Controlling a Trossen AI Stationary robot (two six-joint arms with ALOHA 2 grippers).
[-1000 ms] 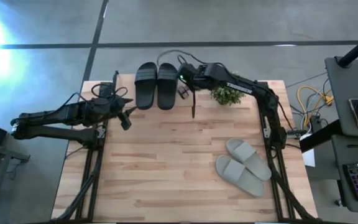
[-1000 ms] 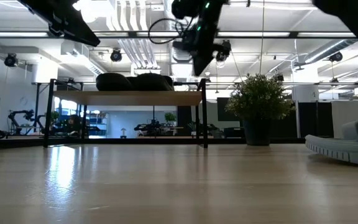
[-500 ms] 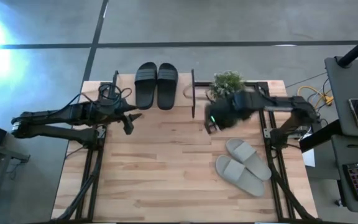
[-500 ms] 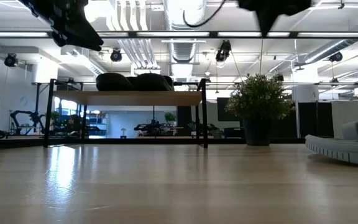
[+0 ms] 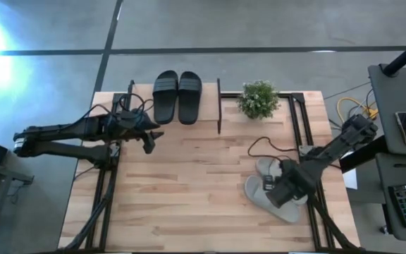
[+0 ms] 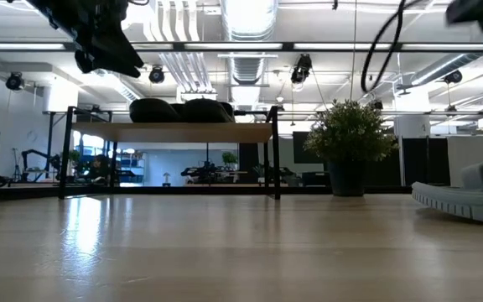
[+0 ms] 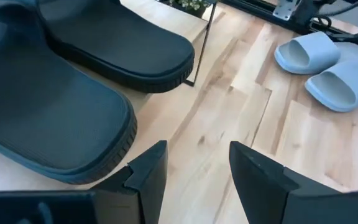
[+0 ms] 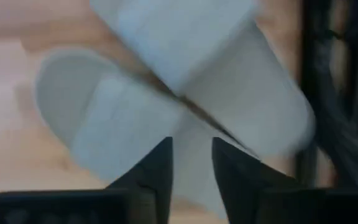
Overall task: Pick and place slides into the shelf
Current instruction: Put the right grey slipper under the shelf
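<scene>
Two black slides [image 5: 177,97] lie side by side on the shelf's [image 5: 219,106] top board [image 6: 174,132], soles down. The light grey pair [image 5: 282,171] lies soles down on the table near its right edge. My right gripper [image 5: 277,189] hangs open above the grey slides [image 8: 185,81] and touches nothing. My left gripper [image 5: 150,137] is open and hovers off the table at the shelf's near-left corner. In its wrist view the black slides [image 7: 48,106] lie just ahead of its fingers.
A small potted plant [image 5: 258,99] stands at the far edge, right of the shelf. Black metal arm frames [image 5: 296,120] run along both table sides. The bare wooden tabletop [image 5: 196,190] spreads between the shelf and the near edge.
My right gripper has swung from above the shelf, beside the black slides, toward the table's near right, and now hangs over the grey pair. The slides and the shelf have stayed in place.
</scene>
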